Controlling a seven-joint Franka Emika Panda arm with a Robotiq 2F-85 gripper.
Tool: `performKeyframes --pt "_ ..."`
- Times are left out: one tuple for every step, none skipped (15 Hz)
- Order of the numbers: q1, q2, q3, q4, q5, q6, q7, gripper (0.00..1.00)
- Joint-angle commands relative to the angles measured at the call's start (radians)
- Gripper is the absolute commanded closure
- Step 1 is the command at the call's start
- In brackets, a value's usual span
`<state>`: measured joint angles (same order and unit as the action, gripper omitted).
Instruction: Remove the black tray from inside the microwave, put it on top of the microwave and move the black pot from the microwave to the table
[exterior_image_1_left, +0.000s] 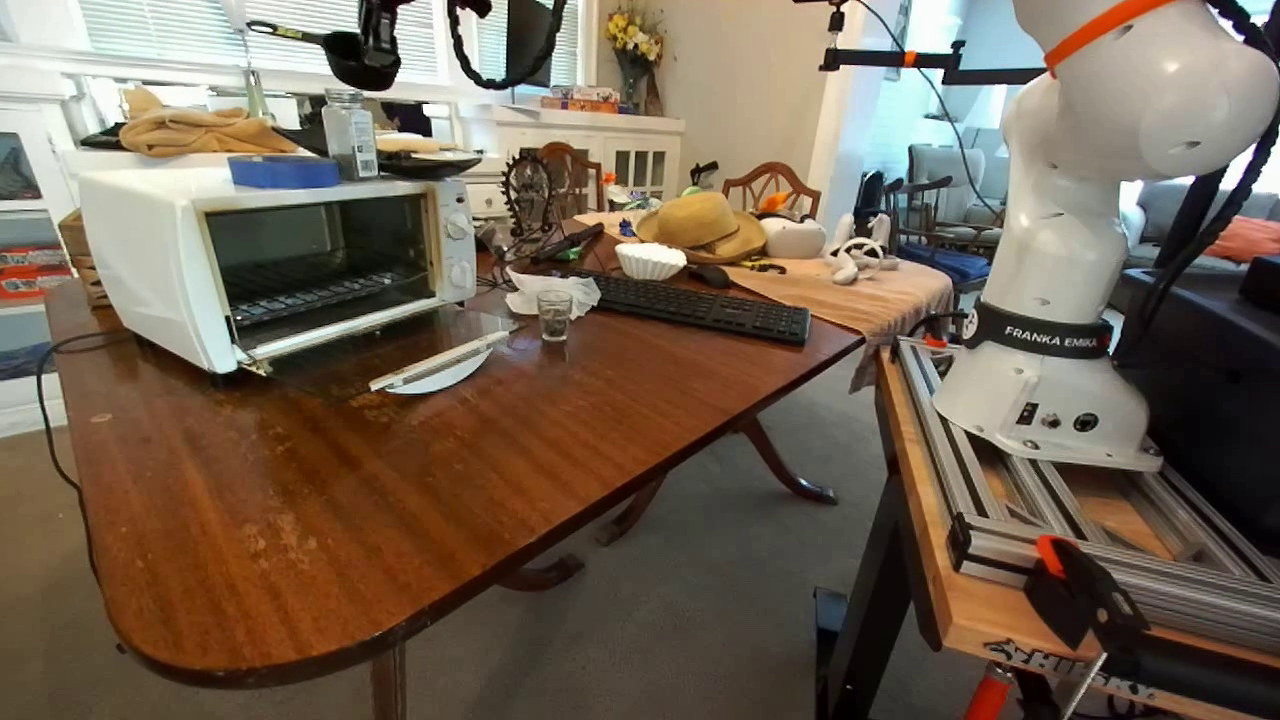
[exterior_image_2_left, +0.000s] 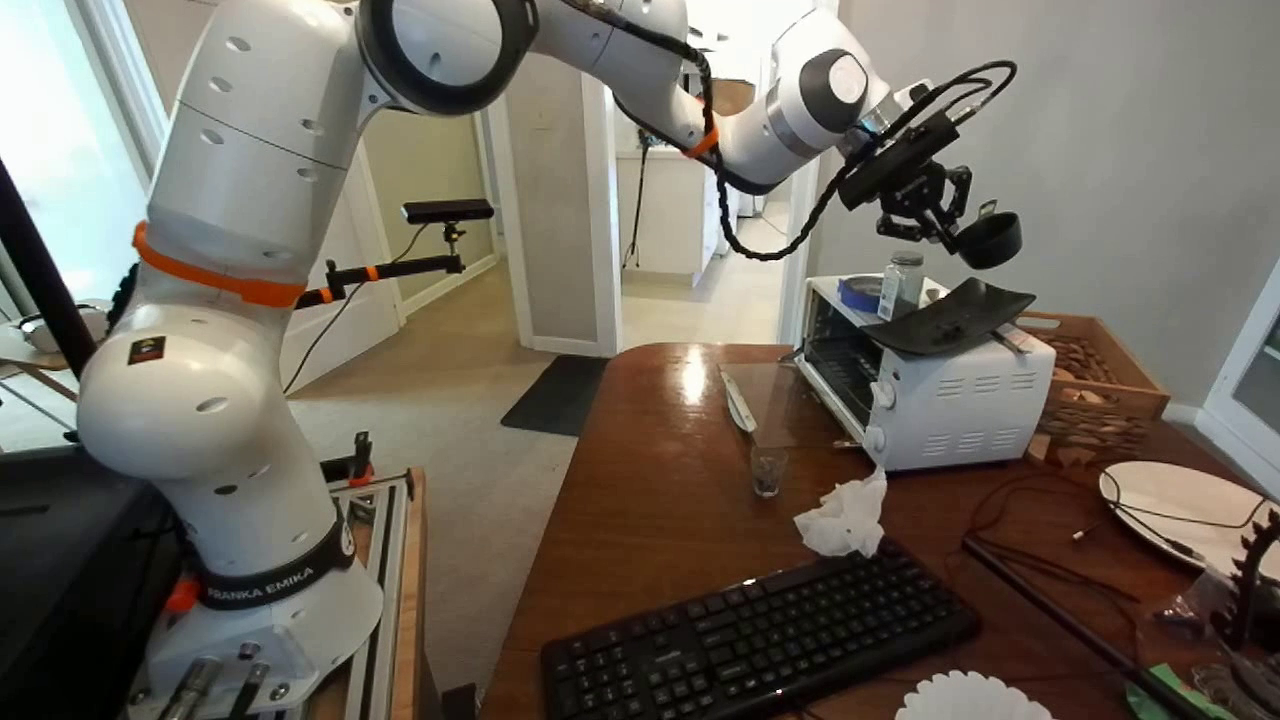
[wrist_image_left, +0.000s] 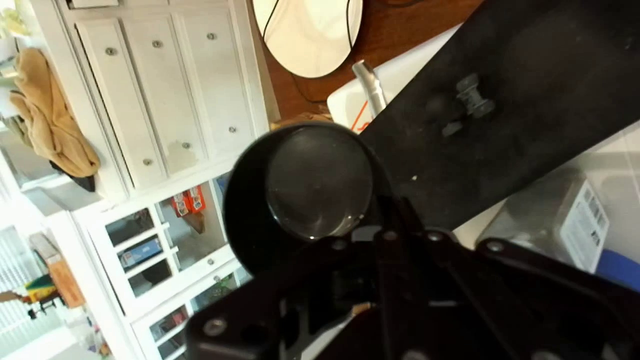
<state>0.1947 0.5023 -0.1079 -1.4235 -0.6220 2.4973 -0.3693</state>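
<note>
My gripper (exterior_image_2_left: 948, 232) is shut on the near wall of the black pot (exterior_image_2_left: 990, 240) and holds it in the air above the microwave (exterior_image_2_left: 960, 415). In an exterior view the pot (exterior_image_1_left: 360, 65) shows a handle pointing left. The wrist view looks into the pot (wrist_image_left: 320, 180), with the dark fingers (wrist_image_left: 395, 210) at its rim. The black tray (exterior_image_2_left: 955, 315) lies tilted on top of the microwave, below the pot; it fills much of the wrist view (wrist_image_left: 440, 150). The microwave (exterior_image_1_left: 150, 250) has its glass door folded down; a wire rack (exterior_image_1_left: 320, 290) shows inside.
A glass jar (exterior_image_1_left: 350, 138) and a blue tape roll (exterior_image_1_left: 285, 172) stand on the microwave beside the tray. On the table (exterior_image_1_left: 400, 500) are a drinking glass (exterior_image_2_left: 768, 472), crumpled paper (exterior_image_2_left: 845, 515) and a keyboard (exterior_image_2_left: 760, 640). A wicker basket (exterior_image_2_left: 1090, 385) stands behind the microwave.
</note>
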Motion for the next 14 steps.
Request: performKeyframes --pt "-0.025 -0.149 0.01 -0.214 -0.045 0.083 0.143 0.99" --pt "-0.041 -0.176 0.014 -0.247 -0.036 0.113 0.169 0.99" --pt "-0.056 -0.206 0.019 -0.278 -0.023 0.137 0.179 0.99" --pt "-0.075 -0.235 0.028 -0.311 0.0 0.159 0.179 0.99" --pt "-0.109 -0.262 0.047 -0.343 0.045 0.188 0.139 0.99" --pt "-0.139 -0.284 0.07 -0.373 0.104 0.206 0.091 0.99" --pt "-0.179 -0.298 0.101 -0.399 0.195 0.223 0.01 0.99" --pt "-0.207 -0.312 0.128 -0.417 0.288 0.213 -0.073 0.99" --pt "-0.234 -0.317 0.153 -0.425 0.373 0.189 -0.154 0.99" --pt "-0.256 -0.32 0.17 -0.425 0.445 0.164 -0.219 0.99" --pt "-0.269 -0.323 0.179 -0.425 0.505 0.138 -0.279 0.99" --pt "-0.28 -0.326 0.183 -0.426 0.532 0.113 -0.306 0.99" --pt "-0.283 -0.333 0.179 -0.431 0.553 0.094 -0.325 0.99" --pt "-0.284 -0.343 0.169 -0.442 0.555 0.077 -0.323 0.99"
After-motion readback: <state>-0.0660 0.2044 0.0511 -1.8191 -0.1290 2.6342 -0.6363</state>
